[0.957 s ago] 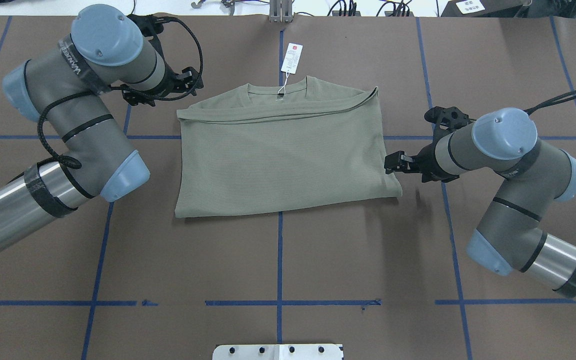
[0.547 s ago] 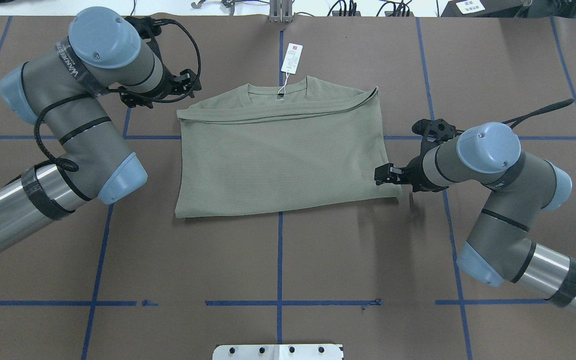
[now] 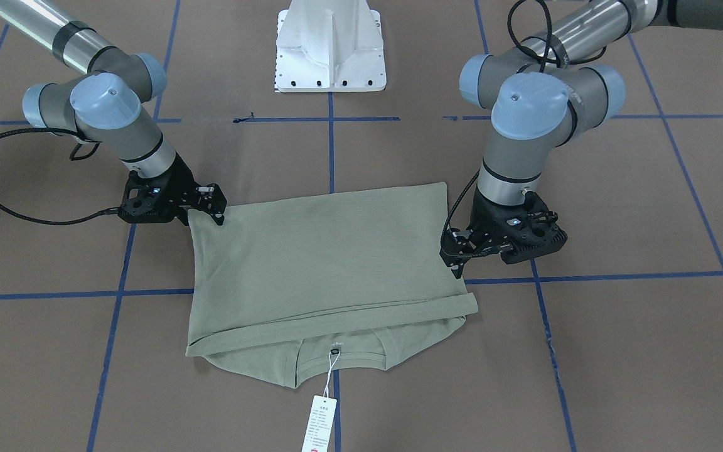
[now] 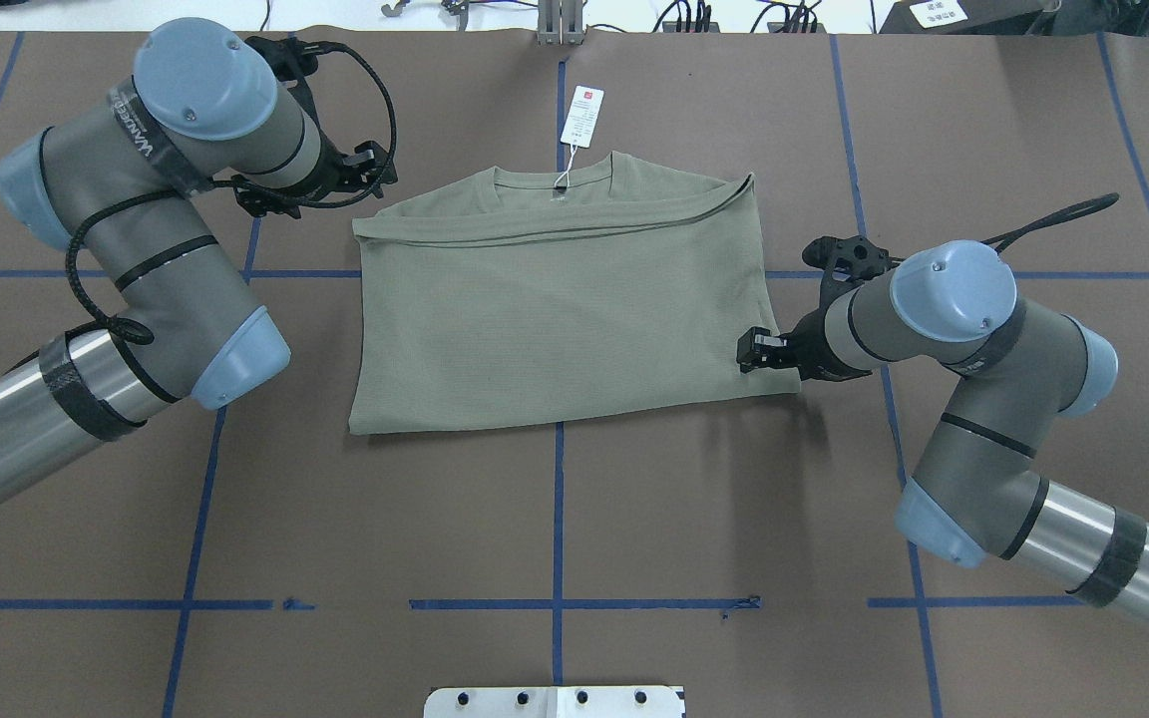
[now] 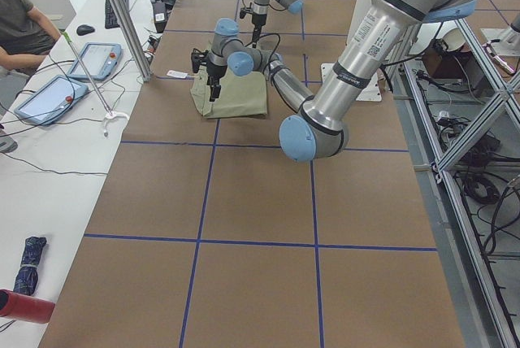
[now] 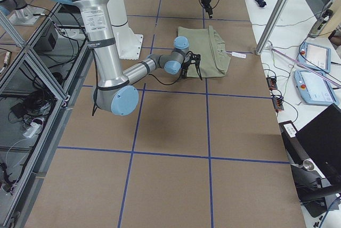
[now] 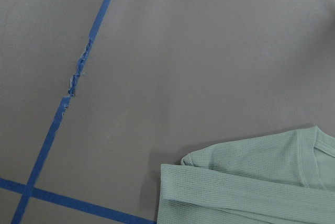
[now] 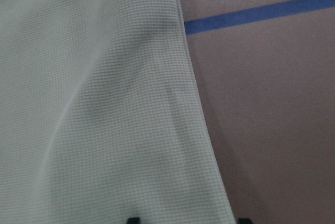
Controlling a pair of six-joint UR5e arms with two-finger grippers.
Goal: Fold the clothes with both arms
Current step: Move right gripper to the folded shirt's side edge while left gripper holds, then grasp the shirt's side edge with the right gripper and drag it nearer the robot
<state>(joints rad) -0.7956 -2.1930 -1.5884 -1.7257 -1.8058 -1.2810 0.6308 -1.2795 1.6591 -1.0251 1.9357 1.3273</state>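
The clothes are one sage-green shirt (image 4: 555,319), folded into a rectangle at the table's middle. Its collar faces away from the robot, and a white hang tag (image 4: 582,117) lies beyond it. My right gripper (image 4: 752,352) is open, low over the shirt's right edge near the hem corner. In the right wrist view two dark fingertips (image 8: 133,219) straddle that edge of the shirt (image 8: 94,103). My left gripper (image 4: 375,172) looks open and hovers just outside the left shoulder corner. The left wrist view shows that shirt corner (image 7: 251,182) but no fingers. In the front view, the right gripper (image 3: 216,206) and left gripper (image 3: 454,258) flank the shirt (image 3: 324,263).
Blue tape lines (image 4: 558,519) grid the brown table. The white pedestal (image 3: 330,47) stands at the robot's side. A person (image 5: 20,23) sits at a side bench with tablets (image 5: 49,96), beside a metal post (image 5: 122,19).
My right gripper has moved left, from beside the shirt's right edge to over it. The left arm has drawn back slightly to the left. The shirt has not moved.
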